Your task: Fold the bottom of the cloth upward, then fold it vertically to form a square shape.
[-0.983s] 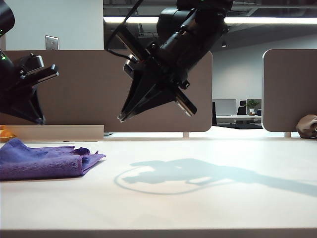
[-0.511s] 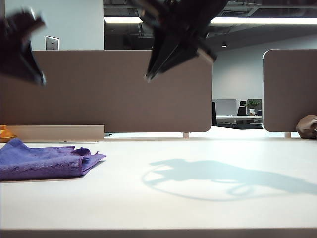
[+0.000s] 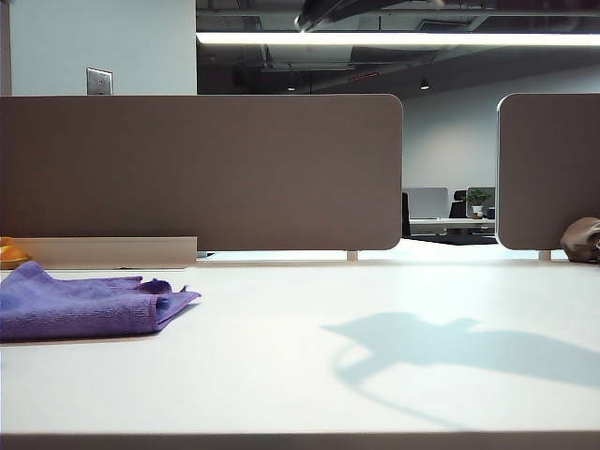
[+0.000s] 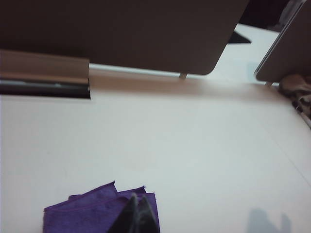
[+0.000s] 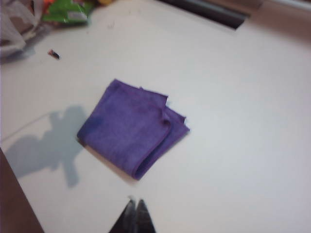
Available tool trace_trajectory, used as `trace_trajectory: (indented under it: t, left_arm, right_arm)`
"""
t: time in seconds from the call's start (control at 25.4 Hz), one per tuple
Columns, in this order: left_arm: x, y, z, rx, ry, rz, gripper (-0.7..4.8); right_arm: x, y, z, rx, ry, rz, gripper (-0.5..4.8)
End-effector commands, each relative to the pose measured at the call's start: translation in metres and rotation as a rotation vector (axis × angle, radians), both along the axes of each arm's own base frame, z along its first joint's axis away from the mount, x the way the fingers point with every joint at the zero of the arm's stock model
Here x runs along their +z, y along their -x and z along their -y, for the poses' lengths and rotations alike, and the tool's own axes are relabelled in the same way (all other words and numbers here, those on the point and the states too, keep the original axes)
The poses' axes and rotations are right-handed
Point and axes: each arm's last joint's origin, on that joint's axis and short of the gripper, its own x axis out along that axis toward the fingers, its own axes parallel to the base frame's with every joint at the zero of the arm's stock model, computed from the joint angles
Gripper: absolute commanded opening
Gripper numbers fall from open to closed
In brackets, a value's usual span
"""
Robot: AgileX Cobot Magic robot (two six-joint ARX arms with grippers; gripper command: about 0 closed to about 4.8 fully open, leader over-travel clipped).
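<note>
The purple cloth [image 3: 84,305] lies folded into a rough square on the left of the white table [image 3: 309,375], its layered edges slightly staggered. From the right wrist view the cloth [image 5: 132,127] sits flat well below my right gripper [image 5: 136,200], whose fingers are shut together with nothing between them. My left gripper [image 4: 137,196] is also shut and empty, hovering high over the cloth [image 4: 92,211]. In the exterior view only a dark sliver of an arm [image 3: 328,11] shows at the top edge; it is the tip of my right gripper.
Brown partition panels [image 3: 206,169] stand along the table's back edge. A brownish object [image 3: 581,239] rests at the far right. Green and orange packaging [image 5: 65,12] and a plastic bag lie beyond the cloth in the right wrist view. An arm's shadow [image 3: 450,347] falls on the table.
Both arms have risen, the left out of the exterior view and the right almost out of it, grippers shut throughout. The shadow on the table has slid right. The cloth has not moved.
</note>
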Motion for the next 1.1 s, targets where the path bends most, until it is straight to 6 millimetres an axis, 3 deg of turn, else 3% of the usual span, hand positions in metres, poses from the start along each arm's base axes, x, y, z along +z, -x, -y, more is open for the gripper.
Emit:
trace_trajectory:
  t: [0.04,0.43,0.67,0.87,1.1]
  left_arm:
    - [0.004,0.022,-0.003,0.034,0.001,0.091,-0.05]
    - [-0.001,0.079,-0.008,0.062,0.015,0.17,-0.05]
    - [-0.009,0.113,-0.012,0.106,0.015,0.217,-0.05]
    - [-0.025,0.121,-0.013,0.113,0.013,0.204,-0.05]
    - [-0.057,0.102,-0.011,0.102,0.002,0.11,-0.05]
  right_arm:
    - [0.009,0.016,0.004,-0.006,-0.082,0.159,-0.01]
    - [0.016,0.044,0.014,-0.027,-0.132,0.326,-0.01]
    - [0.008,0.075,0.017,0.01,-0.182,0.397,-0.01]
    - [-0.002,0.086,0.027,-0.029,-0.19,0.421,-0.01]
    - [-0.02,0.095,0.04,-0.049,-0.175,0.416,-0.01]
